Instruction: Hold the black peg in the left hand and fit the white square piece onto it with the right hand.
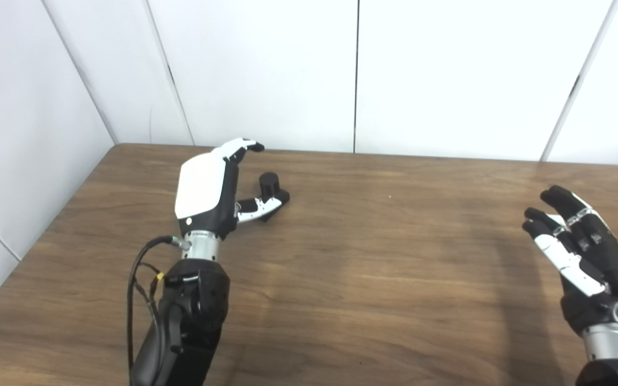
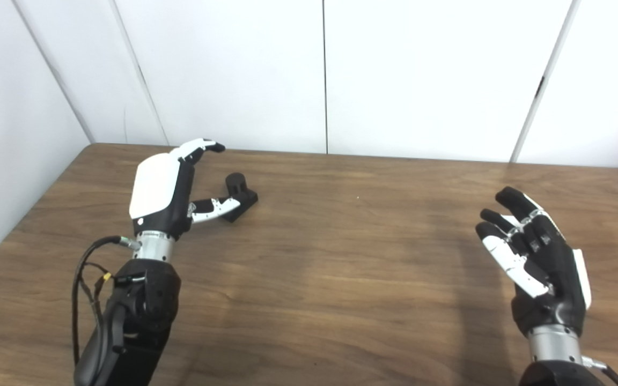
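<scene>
Our left hand [image 1: 207,187] was open beside the short black cylindrical peg [image 1: 272,188] on the brown wooden counter [image 1: 373,268], thumb nearly touching it. Our right hand [image 1: 588,262] was open, empty. We saw no white piece; a careless close could topple the peg.

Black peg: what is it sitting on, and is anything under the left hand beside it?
The black peg stands on bare wooden table, its base partly covered by the open left hand's thumb. What lies beneath that palm is covered. No white square piece shows.
</scene>
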`<state>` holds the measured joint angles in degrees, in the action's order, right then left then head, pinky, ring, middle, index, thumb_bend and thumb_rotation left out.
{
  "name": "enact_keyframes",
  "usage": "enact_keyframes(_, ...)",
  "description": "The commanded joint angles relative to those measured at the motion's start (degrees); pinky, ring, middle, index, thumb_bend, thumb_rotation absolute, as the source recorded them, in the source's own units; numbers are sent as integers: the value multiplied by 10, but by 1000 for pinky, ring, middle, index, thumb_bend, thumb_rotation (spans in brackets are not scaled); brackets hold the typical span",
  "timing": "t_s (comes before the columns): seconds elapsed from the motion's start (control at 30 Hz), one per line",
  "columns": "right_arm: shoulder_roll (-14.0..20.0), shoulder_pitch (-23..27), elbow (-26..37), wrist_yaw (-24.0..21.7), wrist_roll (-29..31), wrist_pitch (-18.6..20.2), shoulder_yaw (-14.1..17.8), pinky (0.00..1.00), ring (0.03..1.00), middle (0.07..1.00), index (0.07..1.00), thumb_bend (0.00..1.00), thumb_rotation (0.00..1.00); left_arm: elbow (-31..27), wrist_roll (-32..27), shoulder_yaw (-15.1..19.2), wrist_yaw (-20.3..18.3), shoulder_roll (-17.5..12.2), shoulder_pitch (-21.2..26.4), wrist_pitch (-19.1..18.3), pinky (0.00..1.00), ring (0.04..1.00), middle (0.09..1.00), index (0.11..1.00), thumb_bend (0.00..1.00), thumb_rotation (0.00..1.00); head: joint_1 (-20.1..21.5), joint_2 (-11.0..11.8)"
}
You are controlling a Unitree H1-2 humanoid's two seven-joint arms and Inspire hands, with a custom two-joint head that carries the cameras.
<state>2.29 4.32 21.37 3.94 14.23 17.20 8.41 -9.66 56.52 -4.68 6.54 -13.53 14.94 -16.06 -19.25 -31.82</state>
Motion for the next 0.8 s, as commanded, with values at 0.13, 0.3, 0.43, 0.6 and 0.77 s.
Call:
enact_keyframes(0.13,-2,19,25,-4,0,-12,-3,662,683,791,725,505,0,24,60,0,30,-12,38,-28,890,949,935,723,810,368,0,-2)
enact_keyframes(0.3,-2,18,28,-4,2,-11,-3,659,682,788,727,508,15,50,78,1,26,-3,52,-67,886,932,933,687,864,397,1,-3)
enact_keyframes(0.43,-4,17,29,-1,2,-8,-3,692,704,798,720,504,26,75,88,-8,22,0,63,-90,879,927,934,672,888,450,0,-4)
enact_keyframes(0.6,-7,15,31,-1,2,-8,-6,676,699,802,722,492,14,109,80,-20,15,0,71,-101,924,946,954,679,897,519,1,-4)
enact_keyframes(0.77,-9,13,35,0,-1,-4,-7,706,703,811,733,491,20,137,67,-25,26,3,76,-100,919,943,952,677,922,559,4,-5)
